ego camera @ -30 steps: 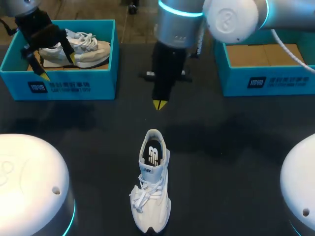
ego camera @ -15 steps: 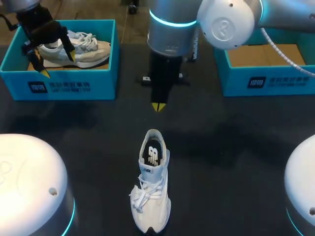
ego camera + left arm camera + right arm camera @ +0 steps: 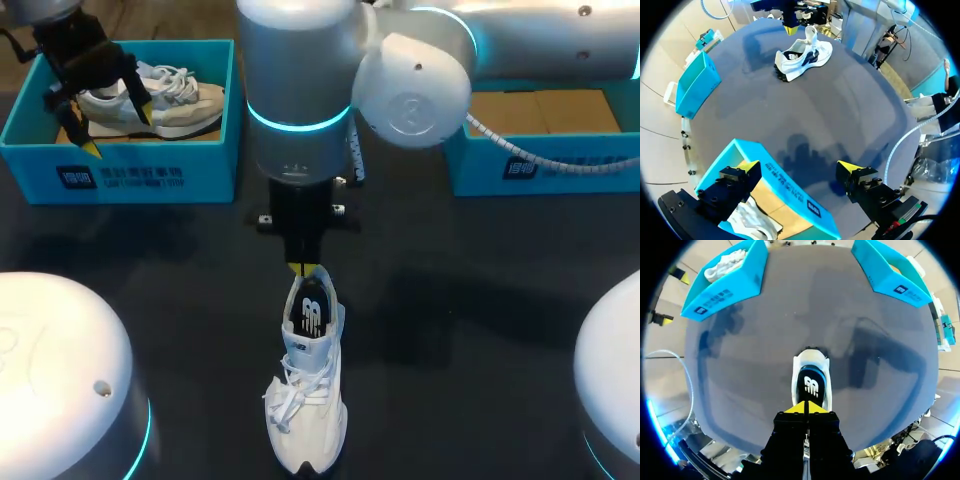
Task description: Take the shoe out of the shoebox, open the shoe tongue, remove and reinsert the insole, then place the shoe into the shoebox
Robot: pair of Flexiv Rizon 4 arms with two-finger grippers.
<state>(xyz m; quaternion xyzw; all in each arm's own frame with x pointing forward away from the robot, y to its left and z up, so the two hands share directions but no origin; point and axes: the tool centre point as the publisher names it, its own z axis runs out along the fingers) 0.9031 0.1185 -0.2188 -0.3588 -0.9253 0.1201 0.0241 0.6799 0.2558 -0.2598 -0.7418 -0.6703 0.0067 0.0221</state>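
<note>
A white shoe (image 3: 308,370) lies on the dark table near the front, heel toward the back, its dark insole (image 3: 312,315) showing. My right gripper (image 3: 298,268) is shut with nothing held, its yellow tips right at the heel rim. In the right wrist view the right gripper (image 3: 806,407) points down over the shoe (image 3: 811,382). My left gripper (image 3: 110,120) stands open over the left shoebox (image 3: 130,175), which holds a second white shoe (image 3: 165,95). In the left wrist view the left gripper (image 3: 799,167) straddles the box's front wall (image 3: 790,192).
A second blue shoebox (image 3: 540,165) with a bare cardboard floor stands at the back right. Two white arm bases (image 3: 60,380) sit at the front corners. Bare table lies on both sides of the shoe.
My right arm has swung forward and lowered, bringing its shut tips from mid-table to the shoe's heel. The left gripper shifted slightly over the box, then stayed put.
</note>
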